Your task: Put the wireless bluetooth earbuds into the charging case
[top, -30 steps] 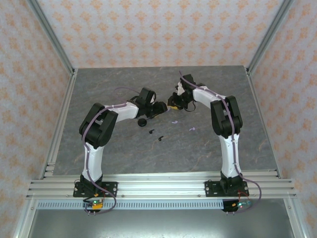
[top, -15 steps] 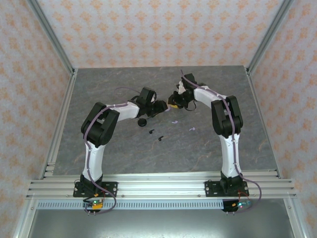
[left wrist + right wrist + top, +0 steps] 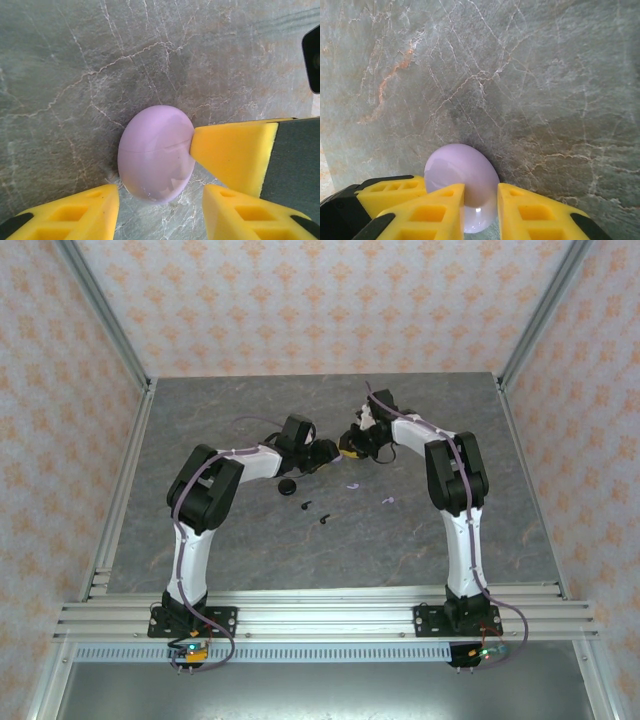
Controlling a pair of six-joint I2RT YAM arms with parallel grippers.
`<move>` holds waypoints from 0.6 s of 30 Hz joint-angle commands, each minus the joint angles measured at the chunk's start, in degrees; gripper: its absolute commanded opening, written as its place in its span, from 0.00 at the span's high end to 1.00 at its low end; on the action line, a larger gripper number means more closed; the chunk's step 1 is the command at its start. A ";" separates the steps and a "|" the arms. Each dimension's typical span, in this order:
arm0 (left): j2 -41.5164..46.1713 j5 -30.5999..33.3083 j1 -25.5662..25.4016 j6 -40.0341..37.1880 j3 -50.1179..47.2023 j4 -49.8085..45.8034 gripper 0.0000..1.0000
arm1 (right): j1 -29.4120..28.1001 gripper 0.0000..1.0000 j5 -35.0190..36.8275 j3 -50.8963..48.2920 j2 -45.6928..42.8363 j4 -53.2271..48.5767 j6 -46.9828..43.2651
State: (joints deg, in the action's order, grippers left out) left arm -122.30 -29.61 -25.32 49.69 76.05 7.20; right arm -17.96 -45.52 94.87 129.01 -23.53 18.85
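Observation:
The lavender charging case (image 3: 152,155) is closed and sits on the stone table between both grippers. My right gripper (image 3: 481,210) is part shut, its yellow fingertips against one side of the case (image 3: 462,167). One of its fingers (image 3: 232,150) presses the case's seam in the left wrist view. My left gripper (image 3: 160,212) is open, its yellow fingertips flanking the case's near edge without clear contact. From above the two grippers (image 3: 328,452) (image 3: 350,445) meet at mid-table. Two lavender earbuds (image 3: 353,485) (image 3: 388,500) and two black earbuds (image 3: 306,505) (image 3: 324,519) lie loose nearer the bases.
A round black case (image 3: 287,486) lies just in front of the left forearm. Aluminium frame rails (image 3: 120,490) border the grey stone table at left, right and front. A left-gripper finger (image 3: 390,192) shows beside the right gripper's fingers.
The left gripper has slid a little right toward the right gripper, and both pairs of jaws have narrowed at the lavender case. The loose earbuds and black case have not moved.

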 commanded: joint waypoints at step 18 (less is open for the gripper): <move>-3.64 1.34 2.89 1.00 -1.94 4.71 0.52 | -0.25 0.71 -0.26 -1.12 -1.23 -1.91 -0.22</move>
State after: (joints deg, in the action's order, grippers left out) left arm -123.72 -31.90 -23.59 52.71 75.66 12.25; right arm -17.67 -45.98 94.39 128.92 -22.74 18.83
